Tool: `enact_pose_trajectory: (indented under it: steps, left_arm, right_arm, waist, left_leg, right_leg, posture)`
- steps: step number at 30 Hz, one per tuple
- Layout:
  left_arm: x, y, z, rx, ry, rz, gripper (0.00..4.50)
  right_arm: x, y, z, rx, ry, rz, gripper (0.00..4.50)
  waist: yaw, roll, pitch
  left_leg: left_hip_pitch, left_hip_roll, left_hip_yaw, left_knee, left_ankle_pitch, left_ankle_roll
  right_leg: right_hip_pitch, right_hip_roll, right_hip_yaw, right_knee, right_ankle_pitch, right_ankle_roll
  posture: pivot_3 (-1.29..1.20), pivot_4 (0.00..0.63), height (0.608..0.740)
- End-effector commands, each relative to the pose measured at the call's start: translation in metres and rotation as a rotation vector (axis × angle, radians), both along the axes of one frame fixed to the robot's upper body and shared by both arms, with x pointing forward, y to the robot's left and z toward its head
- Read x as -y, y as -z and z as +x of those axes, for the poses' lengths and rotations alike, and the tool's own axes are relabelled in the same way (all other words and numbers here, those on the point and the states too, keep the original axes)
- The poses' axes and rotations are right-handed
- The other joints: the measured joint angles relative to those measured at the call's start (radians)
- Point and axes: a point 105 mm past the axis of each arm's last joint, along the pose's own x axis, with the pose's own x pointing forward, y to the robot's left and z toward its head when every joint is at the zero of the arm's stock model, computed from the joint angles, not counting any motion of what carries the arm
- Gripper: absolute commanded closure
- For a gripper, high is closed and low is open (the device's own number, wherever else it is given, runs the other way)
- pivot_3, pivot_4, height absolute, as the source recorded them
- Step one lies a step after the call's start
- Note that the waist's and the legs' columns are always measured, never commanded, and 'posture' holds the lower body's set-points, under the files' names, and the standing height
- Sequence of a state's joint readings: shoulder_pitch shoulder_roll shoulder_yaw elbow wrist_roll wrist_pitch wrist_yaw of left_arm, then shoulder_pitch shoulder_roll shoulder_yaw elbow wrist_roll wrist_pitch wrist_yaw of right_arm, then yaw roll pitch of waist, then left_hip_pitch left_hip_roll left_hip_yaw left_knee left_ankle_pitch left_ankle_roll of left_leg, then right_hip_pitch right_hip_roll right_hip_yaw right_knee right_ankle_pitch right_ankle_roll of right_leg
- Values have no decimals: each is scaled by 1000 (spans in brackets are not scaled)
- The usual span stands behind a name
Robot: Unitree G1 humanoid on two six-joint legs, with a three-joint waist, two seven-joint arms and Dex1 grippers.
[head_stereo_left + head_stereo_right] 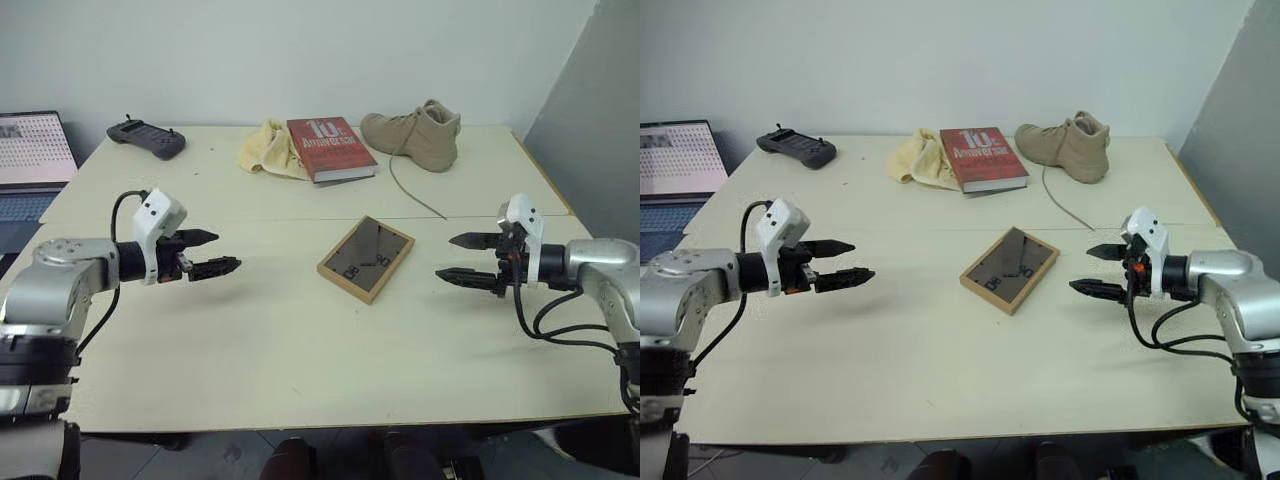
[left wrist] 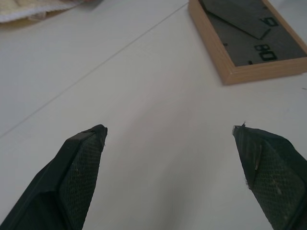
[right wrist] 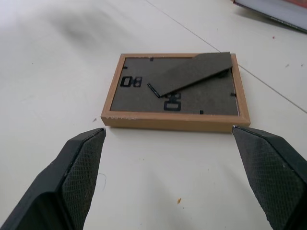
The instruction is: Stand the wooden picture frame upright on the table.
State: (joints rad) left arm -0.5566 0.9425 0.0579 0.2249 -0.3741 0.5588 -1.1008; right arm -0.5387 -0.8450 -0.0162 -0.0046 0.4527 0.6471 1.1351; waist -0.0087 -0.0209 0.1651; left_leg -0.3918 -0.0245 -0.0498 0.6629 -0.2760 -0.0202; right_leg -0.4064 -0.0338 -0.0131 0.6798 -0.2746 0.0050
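The small light-wood picture frame [image 1: 366,258] is lying flat mid-tabletop, dark back panel up, on my pale cream rectangular tabletop [image 1: 250,340]. My left end effector [image 1: 212,252] and right end effector [image 1: 458,258] hover on either side of it, well apart, both spread wide and holding nothing. A red book with white lettering [image 1: 330,148] sits behind it.

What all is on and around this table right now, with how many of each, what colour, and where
small light-wood picture frame: one, dark brown back panel up, lying flat mid-table between the grippers
large cream tabletop: one, thin seam across
red book with white lettering: one, far middle
pale yellow cloth: one, beside the book, toward the robot's left
tan boot: one, far right, lace trailing
dark grey handheld controller: one, far left
laptop: one, screen lit, off the left edge
left gripper: black fingers, open
right gripper: black fingers, open
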Motion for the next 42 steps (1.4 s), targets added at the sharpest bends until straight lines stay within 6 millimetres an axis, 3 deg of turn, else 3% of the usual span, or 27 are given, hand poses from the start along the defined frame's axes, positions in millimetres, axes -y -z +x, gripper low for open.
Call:
enact_pose_trajectory:
  steps: [1,7,10,14,18,20,26,30,35,42]
  left_arm:
    - [3,-7,6,28,21,13,0]
    - [20,-1,18,45,40,-12,0]
    - [27,7,31,62,18,-17,360]
    - [44,21,57,106,-23,19,1236]
    - [73,39,81,146,-33,60,2164]
    - [85,47,86,147,-14,78,2423]
    - [120,64,86,141,71,94,3752]
    - [136,68,81,131,128,84,4495]
    - [149,73,67,104,212,75,4495]
    - [149,75,23,49,334,103,4495]
  right_arm:
    - [5,-5,6,29,41,-6,12]
    - [13,12,20,58,194,-34,12]
    - [11,17,29,70,261,-38,474]
    - [2,34,37,86,280,-113,1563]
    - [-8,48,55,88,336,-141,2639]
    - [-13,54,62,93,349,-155,2923]
    - [-36,64,79,84,372,-134,4429]
    - [-53,64,89,98,360,-129,4500]
    - [-68,65,96,105,325,-130,4500]
    - [-98,57,94,122,218,-98,4500]
  waist:
    - [0,0,0]
    - [3,0,0]
    - [3,0,0]
    - [5,0,0]
    - [6,-1,0]
    - [5,0,0]
    - [-5,-1,0]
    - [-19,0,0]
    - [-23,0,0]
    - [-32,0,-1]
  left_leg:
    - [0,0,0,0,0,0]
    - [-2,0,0,1,0,0]
    - [-2,0,0,2,0,0]
    - [-2,0,0,2,0,0]
    - [-3,-1,1,3,0,0]
    - [-3,-1,1,3,0,0]
    - [-5,0,2,3,2,-3]
    - [-6,0,2,3,2,-3]
    - [-5,0,2,3,2,-3]
    - [-6,0,2,2,3,-4]
  right_leg:
    - [0,0,0,0,0,0]
    - [-1,0,-1,1,0,0]
    - [-1,0,0,1,0,0]
    - [-1,0,-1,1,0,0]
    - [-2,0,-1,1,0,0]
    - [-2,-1,0,1,0,0]
    - [-5,0,1,2,0,0]
    - [-6,-1,1,2,0,0]
    - [-6,-1,1,2,0,0]
    - [-7,0,2,3,0,0]
  posture:
    - [0,150,740]
    - [0,150,740]
    - [0,150,740]
    - [0,150,740]
    - [0,150,740]
    - [0,150,740]
    - [0,150,740]
    - [0,150,740]
    - [0,150,740]
    - [0,150,740]
